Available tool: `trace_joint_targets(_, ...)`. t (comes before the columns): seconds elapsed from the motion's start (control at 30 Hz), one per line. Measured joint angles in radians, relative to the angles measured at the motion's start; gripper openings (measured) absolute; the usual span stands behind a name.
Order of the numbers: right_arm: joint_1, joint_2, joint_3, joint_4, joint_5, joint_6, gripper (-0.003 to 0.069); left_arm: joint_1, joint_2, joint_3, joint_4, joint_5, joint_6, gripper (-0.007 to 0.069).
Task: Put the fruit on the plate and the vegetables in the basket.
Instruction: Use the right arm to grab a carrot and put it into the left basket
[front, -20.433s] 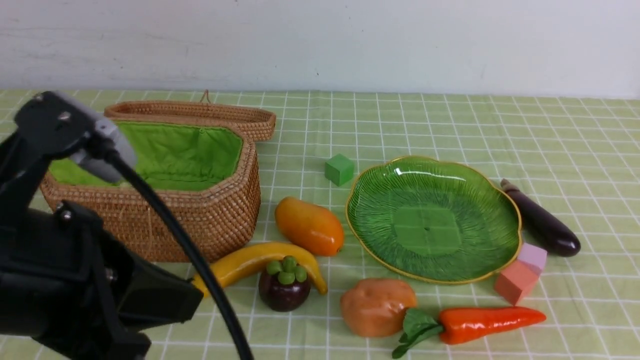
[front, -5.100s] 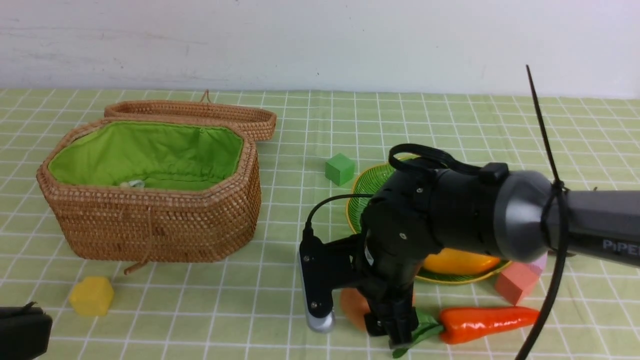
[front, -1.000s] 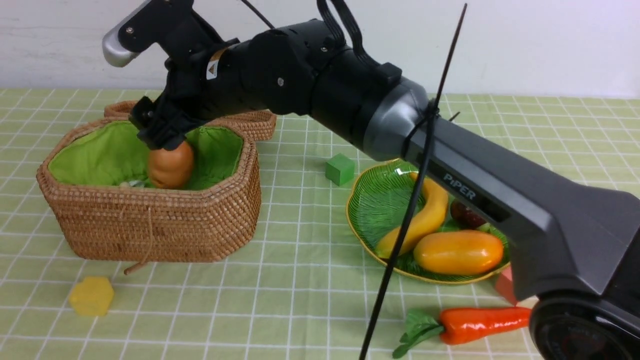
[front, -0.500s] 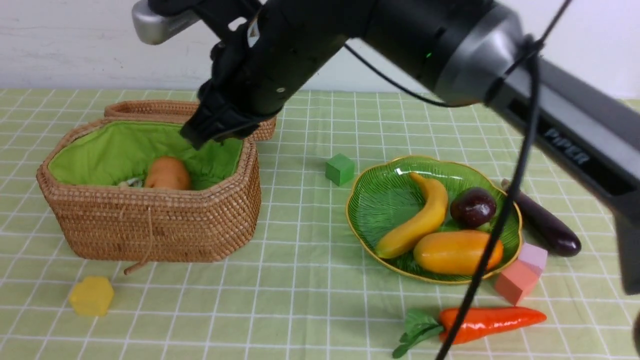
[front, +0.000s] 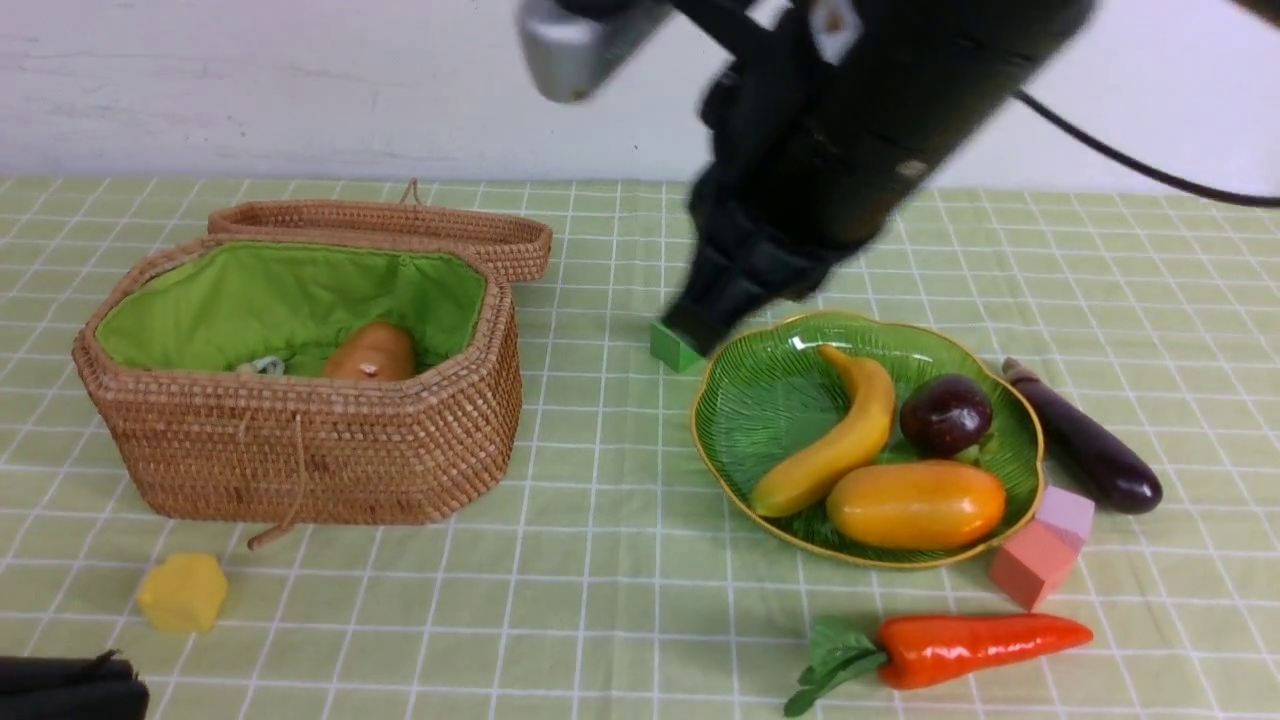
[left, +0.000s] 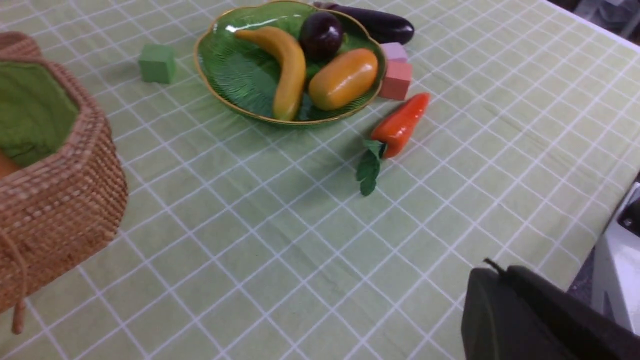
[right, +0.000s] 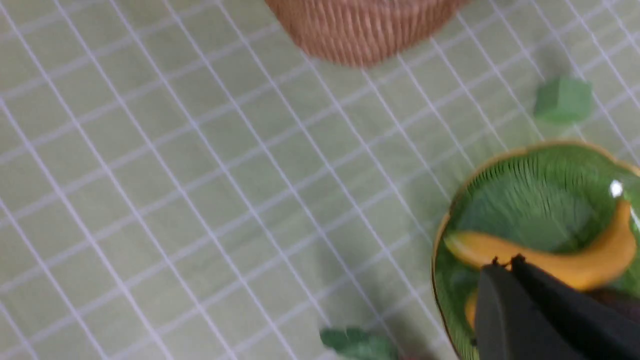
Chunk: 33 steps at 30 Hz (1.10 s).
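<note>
Sorting: fruit side is looking done; two vegetables are waiting on the tablecloth (front: 600, 600).
Plate (front: 740, 420): banana (front: 835, 440), mango (front: 915, 503) and mangosteen (front: 946, 413) are lying on it, right of centre.
Basket (front: 300, 450): sitting at far left with its lid (front: 400, 225) open; potato (front: 373, 352) is lying inside.
Carrot (front: 980, 645): lying near right, just in front of the plate, leaves (front: 830, 655) pointing left, apart from the pink blocks (front: 1035, 560).
Eggplant (front: 1085, 450): lying right of the plate, just beside the rim.
Right gripper (front: 700, 318): hanging over the plate's far-left rim and the green block (front: 672, 352); blurred; jaws are sitting fully together, holding nothing.
Left gripper (left: 500, 280): parking at the near-left corner, jaws together, empty.
Carrot handling: likely light, stiff and glossy, so a bit slippery. The taper is favouring a pinch across the thick end by the leaves; the leaves themselves are looking too soft to hold.
Eggplant handling: long, smooth, probably rolling easily. Taking it across mid-body, jaws square to its length. Plate rim and pink blocks are crowding its near end.
</note>
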Motion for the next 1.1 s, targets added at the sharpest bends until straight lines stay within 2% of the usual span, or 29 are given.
trace_joint_targets(0.13, 0.000, -0.127, 0.256, -0.038, 0.000, -0.002, 0.0031, 0.000, 0.000, 0.000, -0.006, 0.001, 0.021, -0.0006)
trace_joint_targets(0.23, 0.000, -0.170, 0.420, -0.065, -0.001, -0.035, 0.0076, 0.000, 0.000, 0.000, -0.007, 0.005, 0.022, -0.0006)
trace_joint_targets(0.27, -0.005, -0.182, 0.529, -0.084, -0.018, -0.068, 0.0131, 0.000, 0.000, 0.000, -0.008, 0.006, 0.023, -0.0006)
trace_joint_targets(0.4, -0.053, -0.173, 0.700, -0.099, -0.156, -0.126, 0.0279, 0.000, 0.000, 0.000, -0.015, 0.009, 0.023, -0.0006)
trace_joint_targets(0.43, -0.083, -0.161, 0.755, -0.105, -0.228, -0.140, 0.0343, 0.000, 0.000, 0.000, -0.016, 0.010, 0.023, -0.0006)
trace_joint_targets(0.53, -0.165, -0.119, 0.821, -0.110, -0.353, -0.162, 0.0453, 0.000, 0.000, 0.000, -0.022, 0.011, 0.025, -0.0006)
trace_joint_targets(0.6, -0.203, -0.097, 0.830, -0.106, -0.394, -0.184, 0.0491, 0.000, 0.000, 0.000, -0.024, 0.011, 0.025, -0.0006)
trace_joint_targets(0.83, -0.287, -0.023, 0.832, -0.071, -0.534, -0.343, 0.0527, 0.000, 0.000, 0.000, -0.026, 0.013, 0.025, -0.0003)
trace_joint_targets(1.1, -0.299, 0.024, 0.832, -0.063, -0.557, -0.415, 0.0527, 0.000, 0.000, 0.000, -0.026, 0.020, 0.025, -0.0003)
